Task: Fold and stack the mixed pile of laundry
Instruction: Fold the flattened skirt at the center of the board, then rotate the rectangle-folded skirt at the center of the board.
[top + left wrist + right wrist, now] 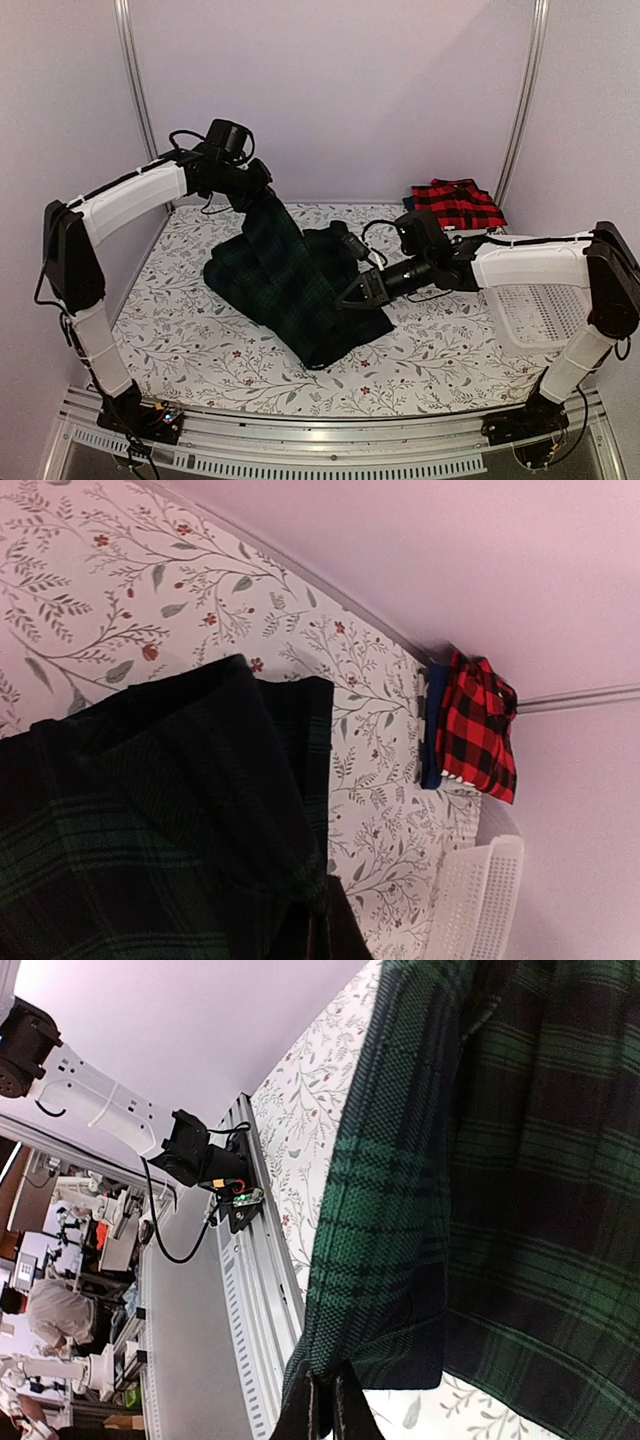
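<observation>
The dark green-navy plaid garment (290,285) lies spread in the middle of the table, one end pulled up toward the back. My left gripper (262,200) is shut on that raised end, and in the left wrist view the cloth (150,830) hangs in front of the gripper (318,938). My right gripper (345,298) is shut on the garment's right edge; its fingertips (327,1408) pinch the plaid hem (400,1260). The red-and-black checked shirt (458,203) (478,728) lies folded at the back right on a navy blue folded piece (433,730).
A white lattice basket (540,312) (480,900) stands at the right edge under my right arm. The floral table cloth (200,340) covers the table. Metal posts (135,80) rise at the back corners, and a rail (330,440) runs along the near edge.
</observation>
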Robot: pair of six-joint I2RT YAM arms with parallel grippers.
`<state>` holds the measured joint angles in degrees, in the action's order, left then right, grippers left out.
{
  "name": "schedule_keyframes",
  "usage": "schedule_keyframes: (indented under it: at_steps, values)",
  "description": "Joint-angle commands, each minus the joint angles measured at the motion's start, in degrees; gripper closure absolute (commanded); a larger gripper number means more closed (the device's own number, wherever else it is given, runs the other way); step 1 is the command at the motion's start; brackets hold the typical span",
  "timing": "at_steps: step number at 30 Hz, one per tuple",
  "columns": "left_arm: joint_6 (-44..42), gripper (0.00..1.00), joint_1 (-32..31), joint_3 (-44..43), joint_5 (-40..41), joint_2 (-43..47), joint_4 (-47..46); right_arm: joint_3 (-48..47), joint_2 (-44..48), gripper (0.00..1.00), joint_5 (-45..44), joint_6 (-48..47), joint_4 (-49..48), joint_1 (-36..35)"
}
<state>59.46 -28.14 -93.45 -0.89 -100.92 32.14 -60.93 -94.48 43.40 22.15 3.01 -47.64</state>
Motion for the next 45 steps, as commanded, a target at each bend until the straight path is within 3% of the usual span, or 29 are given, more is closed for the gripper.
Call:
schedule_keyframes:
  at_steps: [1, 5, 16, 22, 24, 26, 29, 33, 40, 42, 45]
  values:
    - [-6.58, 1.00, -2.32, -12.41, -2.85, -10.87, -3.47, 7.42, 2.40, 1.00, 6.72, 7.47, -9.04, 4.40]
    - [-9.03, 1.00, -4.21, -22.66, -3.99, -20.35, -1.56, 12.14, 3.00, 1.00, 6.75, 7.11, -9.55, 7.71]
    - [-8.88, 1.00, -5.36, -24.08, -7.12, -32.36, -11.85, 18.39, -3.36, 1.00, 8.43, 6.73, -12.65, 16.57]
    - [-10.79, 0.84, -5.31, -30.16, -10.58, -37.84, -11.13, 17.37, -6.61, 1.00, 6.57, 7.02, -12.47, 17.17]
    - [-12.45, 0.70, -5.26, -30.17, -9.57, -35.80, -10.42, 17.25, -5.49, 1.00, 4.64, 7.44, -12.24, 17.58]
    - [-13.93, 0.46, -5.12, -26.47, -7.13, -31.42, -11.55, 17.22, -4.06, 1.00, 3.04, 7.72, -12.16, 18.02]
    - [-14.74, 0.03, -3.78, -16.65, -6.63, -22.67, -16.10, 17.12, -3.10, 1.00, 1.04, 8.14, -11.79, 18.79]
    - [-14.03, 0.00, -1.22, 0.31, -8.94, -10.57, -24.26, 17.10, -2.76, 1.00, -1.89, 8.90, -11.17, 19.12]
    - [-16.81, 0.00, -1.31, 16.16, -10.66, 0.09, -20.18, 18.47, -7.88, 1.00, -2.20, 14.75, -13.23, 19.69]
    - [-17.20, 0.00, -2.31, 20.99, -9.93, 3.15, -19.49, 17.38, -8.37, 0.82, -1.97, 15.42, -12.43, 19.69]
    - [-15.41, 0.00, -2.64, 27.36, -9.91, 7.81, -18.68, 13.76, -5.36, 0.66, -3.24, 13.73, -7.15, 19.69]
